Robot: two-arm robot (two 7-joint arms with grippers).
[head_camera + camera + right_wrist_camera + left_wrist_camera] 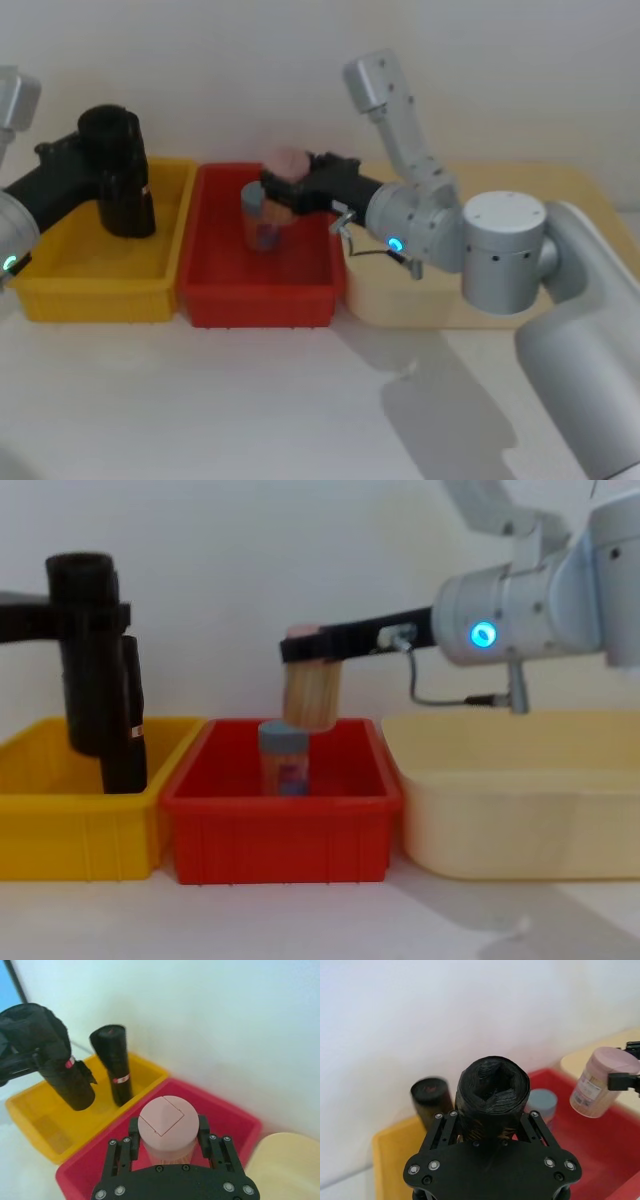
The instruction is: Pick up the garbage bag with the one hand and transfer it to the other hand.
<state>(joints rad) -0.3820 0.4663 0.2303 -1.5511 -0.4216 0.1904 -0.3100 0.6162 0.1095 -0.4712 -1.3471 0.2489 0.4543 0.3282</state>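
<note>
**A:** Where is the black, matte, tightly rolled plastic garbage bag [84,685]?

**B:** It's clamped in the left claw [489,1122], the black long-fingered one on the silver-grey arm with the green glowing ring. The fingers press on both sides of the roll a little below its top end. The roll stands roughly upright over the yellow plastic bin [90,290] on the robot's left.

**A:** Does it rest on the bin's floor?

**B:** In the chest view its lower end hangs below the bin's rim. It is higher than the foot of the second black roll [122,755], the one with a small red-and-white label, which stands in the same bin just beside it. I cannot tell whether the two rolls touch.

**A:** And the right claw [167,1132]?

**B:** That's the black slim-fingered one on the arm with the blue glowing ring, and it reaches in from the right. Its fingers are closed on a pink-lidded jar [312,695] with a pale tan body, held above the red plastic bin [280,830] in the middle.

**A:** Is anything inside the red bin?

**B:** A small blue-lidded jar [285,760] stands upright on its floor, lower than the held jar and near it.

**A:** How far apart are the two claws?

**B:** Well apart: the left is over the yellow bin, the right over the red one. A cream plastic bin [520,820] sits to the right of the red one. All three bins stand side by side on the white tabletop [250,400].
</note>
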